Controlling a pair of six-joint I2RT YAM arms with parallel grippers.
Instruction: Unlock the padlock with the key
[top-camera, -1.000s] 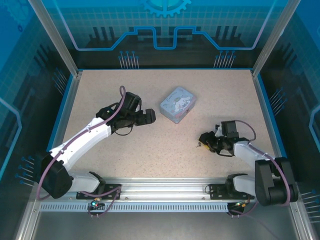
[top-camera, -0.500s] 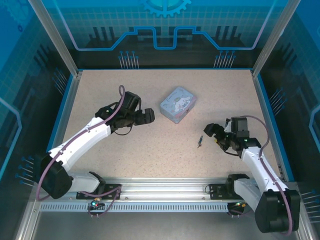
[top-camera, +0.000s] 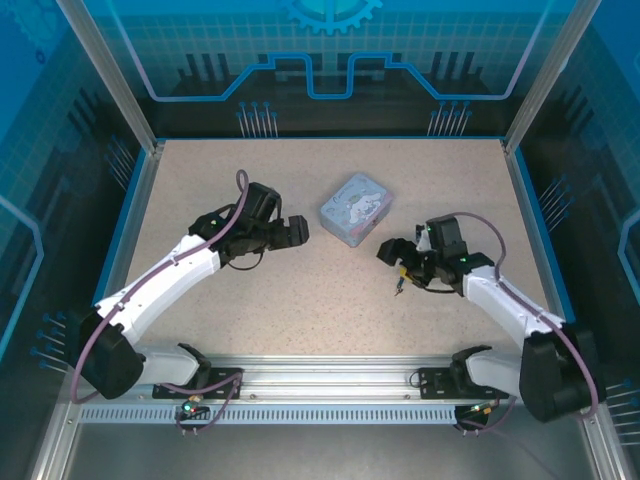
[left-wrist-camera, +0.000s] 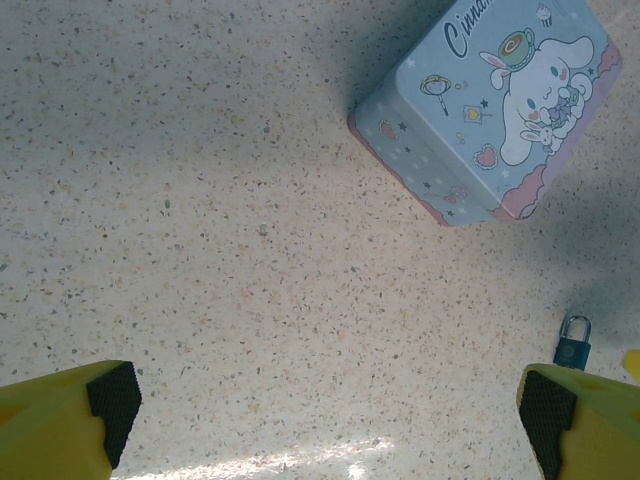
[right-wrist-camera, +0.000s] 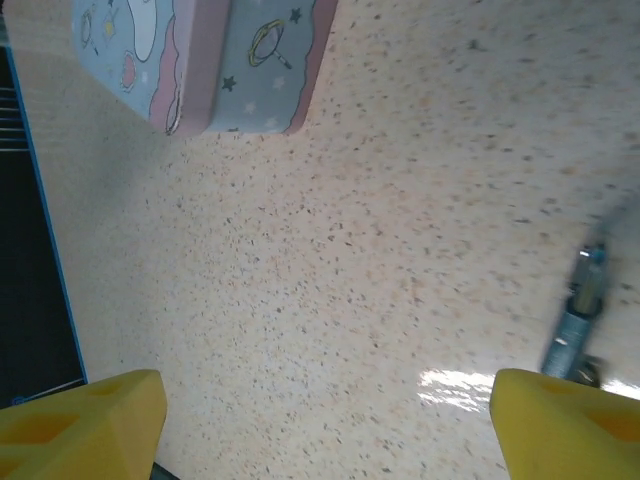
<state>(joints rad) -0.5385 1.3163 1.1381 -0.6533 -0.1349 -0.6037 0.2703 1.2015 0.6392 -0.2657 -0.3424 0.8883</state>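
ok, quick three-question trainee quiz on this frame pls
1. True or false: the padlock sits on top of the tin.
2. Which gripper is nearer the padlock? A: left gripper. B: right gripper.
3. Fill in: both grippers' jaws stand ___.
Key: 1 false, it lies on the table, apart from the tin; 2 B; 3 open.

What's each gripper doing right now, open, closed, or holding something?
Left gripper: open, holding nothing.
Right gripper: open, holding nothing.
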